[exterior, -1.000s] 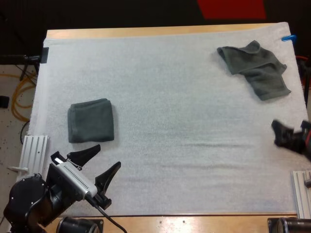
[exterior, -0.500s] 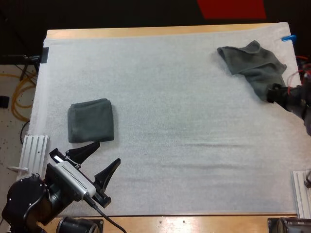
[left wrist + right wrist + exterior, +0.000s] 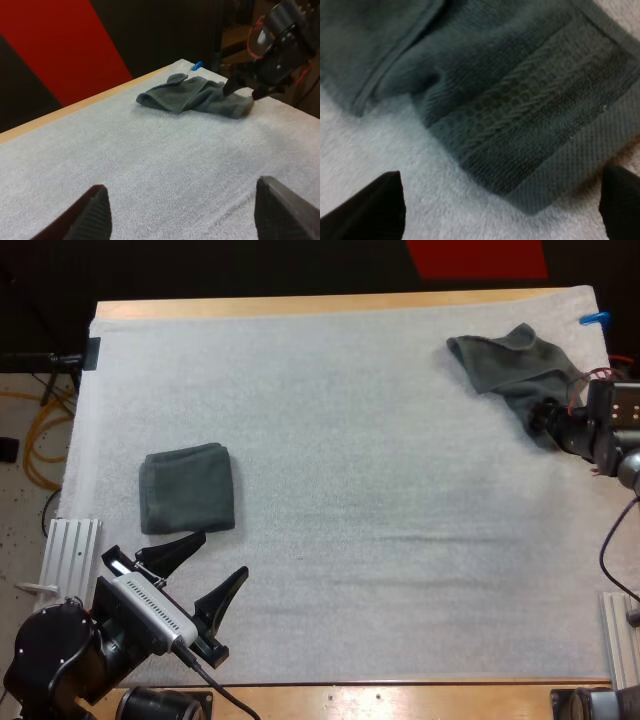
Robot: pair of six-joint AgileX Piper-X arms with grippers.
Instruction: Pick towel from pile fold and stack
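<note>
Right wrist view: right pincer (image 3: 504,197) spread over towel (image 3: 520,100).

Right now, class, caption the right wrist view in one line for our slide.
Right arm's open fingers poised at the crumpled towel's banded corner on the white mat.

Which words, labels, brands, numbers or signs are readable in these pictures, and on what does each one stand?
None. No readable text stands on the crumpled towel, the folded towel, the white mat, the left gripper or the right gripper; the crumpled towel's woven band is a pattern only.
</note>
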